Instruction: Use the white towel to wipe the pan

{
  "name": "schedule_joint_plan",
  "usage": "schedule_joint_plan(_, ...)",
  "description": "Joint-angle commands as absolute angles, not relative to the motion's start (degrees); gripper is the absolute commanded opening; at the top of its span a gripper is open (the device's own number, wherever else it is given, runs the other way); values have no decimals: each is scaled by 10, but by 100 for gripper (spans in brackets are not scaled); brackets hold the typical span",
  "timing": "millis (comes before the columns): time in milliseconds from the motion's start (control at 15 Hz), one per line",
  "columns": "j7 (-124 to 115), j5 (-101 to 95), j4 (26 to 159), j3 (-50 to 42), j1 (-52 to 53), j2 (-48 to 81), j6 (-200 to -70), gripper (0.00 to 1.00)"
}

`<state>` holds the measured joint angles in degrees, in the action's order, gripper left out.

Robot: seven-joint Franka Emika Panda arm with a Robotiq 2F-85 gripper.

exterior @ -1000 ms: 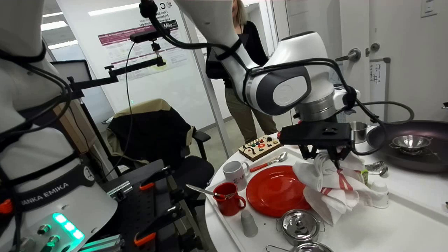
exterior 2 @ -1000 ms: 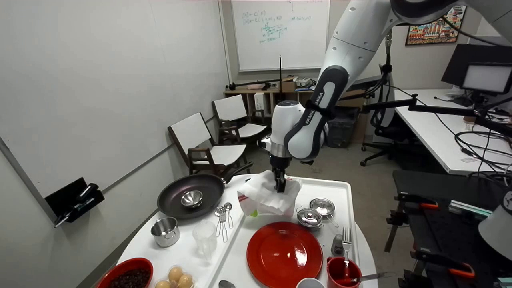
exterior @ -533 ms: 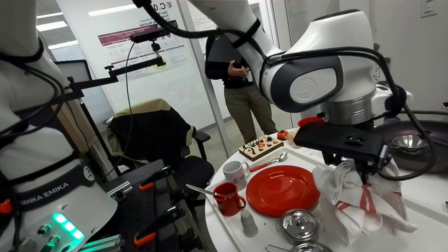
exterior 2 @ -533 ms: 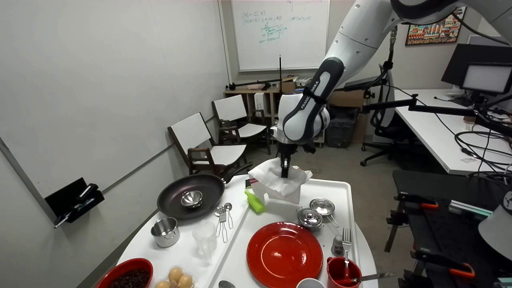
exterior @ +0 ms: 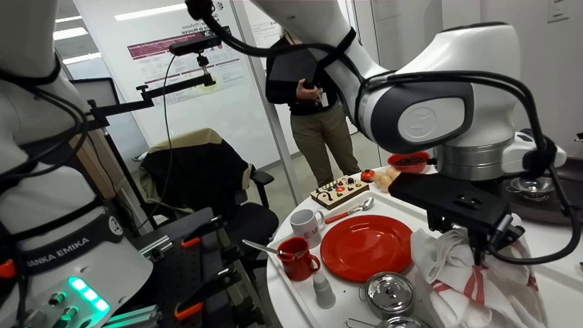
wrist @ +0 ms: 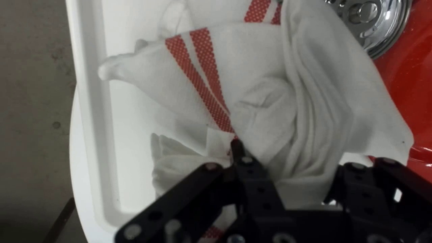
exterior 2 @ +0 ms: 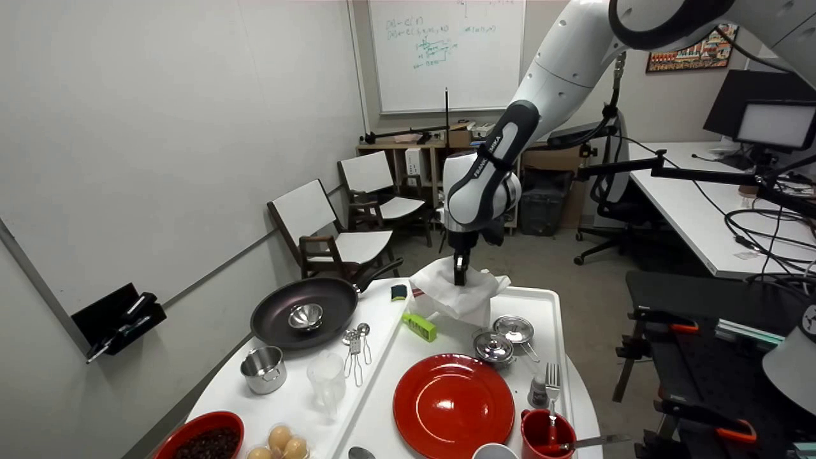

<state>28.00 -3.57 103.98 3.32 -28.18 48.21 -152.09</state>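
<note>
The white towel [exterior: 469, 282] has red stripes and hangs bunched from my gripper [exterior: 457, 243]. In the wrist view the towel [wrist: 266, 121] is gathered between the two black fingers [wrist: 254, 179]. In an exterior view the gripper [exterior 2: 459, 277] is over the far end of the white tray, with the towel [exterior 2: 446, 296] draped around it. I cannot tell whether the towel's lower folds touch the tray. The dark frying pan [exterior 2: 271, 319] stands on the table beside the tray, apart from the towel. It also shows partly behind the arm [exterior: 546, 216].
A small metal colander [exterior 2: 306, 315] sits in the pan. A green bottle [exterior 2: 421, 327] and a sponge [exterior 2: 399, 292] lie near the towel. Lidded pots [exterior 2: 493, 347], a red plate [exterior 2: 433, 408] and a red mug [exterior 2: 532, 433] stand on the tray [exterior 2: 553, 319].
My gripper has carried the towel away from the red plate toward the tray's far end, rising, then lowering slightly. The green bottle and sponge are now uncovered in an exterior view.
</note>
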Motion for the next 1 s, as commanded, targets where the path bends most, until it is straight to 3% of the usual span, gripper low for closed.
schedule_joint_plan(0,257,-18,992,17,-265,515,-1474,6)
schedule_joint_plan(933,228,7,906,-1,-271,565,-1400,7)
